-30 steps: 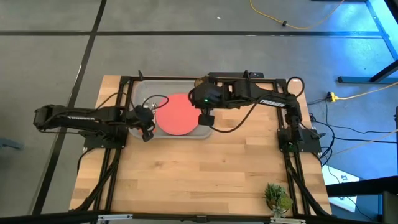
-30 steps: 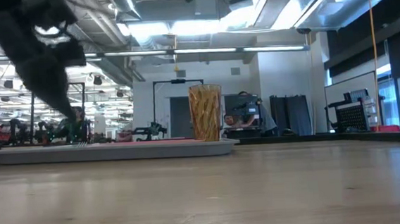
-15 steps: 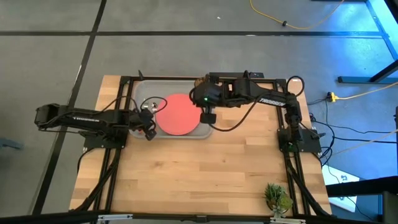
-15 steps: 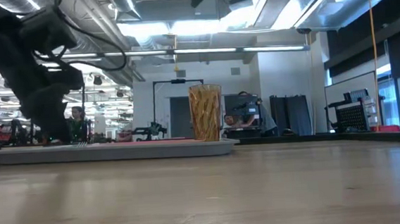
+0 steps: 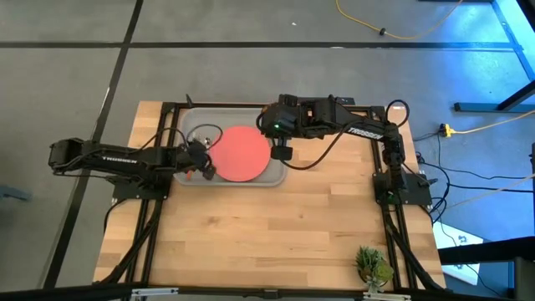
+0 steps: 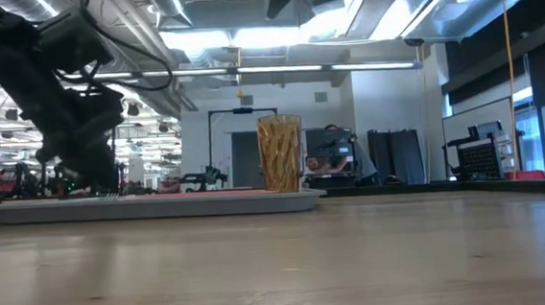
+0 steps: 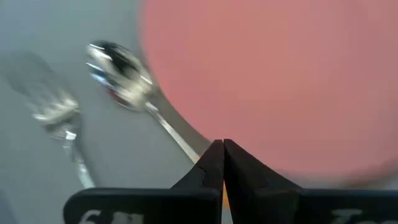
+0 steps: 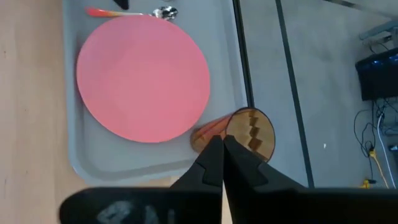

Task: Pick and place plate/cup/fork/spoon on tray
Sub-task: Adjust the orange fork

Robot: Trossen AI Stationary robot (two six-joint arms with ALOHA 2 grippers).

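Four tableware pieces lie on the grey tray [image 5: 191,124]: from above, you see the plate [image 5: 242,154] at its centre. Low view: the ribbed cup [image 6: 280,153] stands upright. Left wrist: your left pincer [image 7: 222,163], pressed together, hangs over the spoon [image 7: 127,84] beside the fork [image 7: 57,113]; thin, slippery handles probably suit gripping mid-length. Right wrist: right pincer [image 8: 222,163] likewise pressed together.

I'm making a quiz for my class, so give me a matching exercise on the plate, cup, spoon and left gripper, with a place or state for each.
Things:
1. plate
2. cup
3. spoon
4. left gripper

Descriptions:
A. fingers shut on nothing
B. upright in the tray's corner
C. coral-red, flat in the tray's middle
D. silver bowl lying beside the plate

Pairs: 1-C, 2-B, 3-D, 4-A
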